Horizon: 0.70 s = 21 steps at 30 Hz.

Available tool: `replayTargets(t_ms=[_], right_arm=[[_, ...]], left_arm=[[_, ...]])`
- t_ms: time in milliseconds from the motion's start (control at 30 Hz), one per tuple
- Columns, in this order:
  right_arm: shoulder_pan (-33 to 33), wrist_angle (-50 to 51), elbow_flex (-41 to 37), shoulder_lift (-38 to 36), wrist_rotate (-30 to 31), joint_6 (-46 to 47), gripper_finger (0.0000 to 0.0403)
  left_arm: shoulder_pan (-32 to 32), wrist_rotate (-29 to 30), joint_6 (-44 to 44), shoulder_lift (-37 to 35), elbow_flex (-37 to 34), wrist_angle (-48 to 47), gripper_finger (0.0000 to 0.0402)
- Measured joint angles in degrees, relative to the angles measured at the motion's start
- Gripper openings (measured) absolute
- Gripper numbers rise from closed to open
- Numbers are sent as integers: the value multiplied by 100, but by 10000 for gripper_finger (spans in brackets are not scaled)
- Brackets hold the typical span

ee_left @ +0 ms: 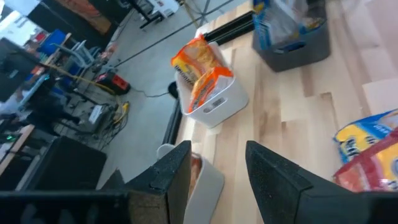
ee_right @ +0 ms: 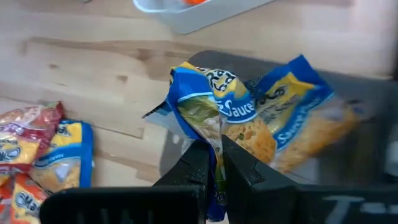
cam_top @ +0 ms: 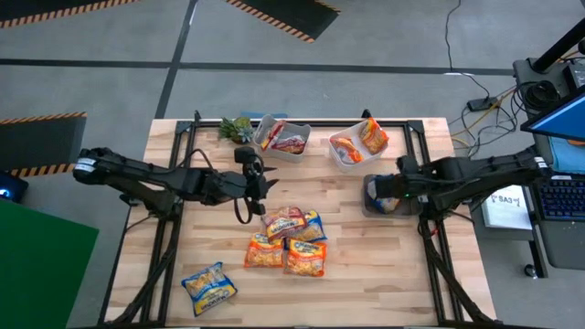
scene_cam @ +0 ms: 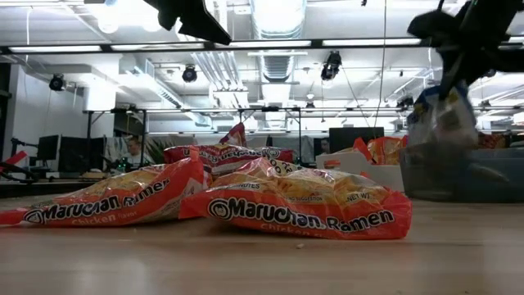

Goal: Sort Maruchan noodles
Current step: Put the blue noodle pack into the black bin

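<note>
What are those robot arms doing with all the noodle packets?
They are sorting ramen packets by colour into tubs. The right gripper is shut on a blue packet and holds it over the dark tub on the right side of the table. The left gripper is open and empty, above the table near the pile of packets in the middle. One tub has red packets and another tub has orange ones.

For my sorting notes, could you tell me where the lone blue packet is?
High view: the blue packet lies alone near the table's front-left corner, left of the pile.
</note>
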State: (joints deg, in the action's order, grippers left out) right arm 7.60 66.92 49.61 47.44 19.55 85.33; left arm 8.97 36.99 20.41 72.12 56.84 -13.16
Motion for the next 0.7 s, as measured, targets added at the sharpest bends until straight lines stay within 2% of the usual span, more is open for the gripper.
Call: replayTargets(t_ms=[167,400,500,700], right_arm=[[0,-1101,-587,49,75,-86,13],[0,-1254,-762,397,178,-137,17],[0,-1246,-789,611,202,-143,37],[0,-1230,-761,898,163,-290,106]], left_arm=[[-9,63,-12,0,0,-35,136],[-9,61,-53,0,0,-35,136],[-9,60,-71,0,0,-33,136],[-9,57,-121,0,0,-33,136]])
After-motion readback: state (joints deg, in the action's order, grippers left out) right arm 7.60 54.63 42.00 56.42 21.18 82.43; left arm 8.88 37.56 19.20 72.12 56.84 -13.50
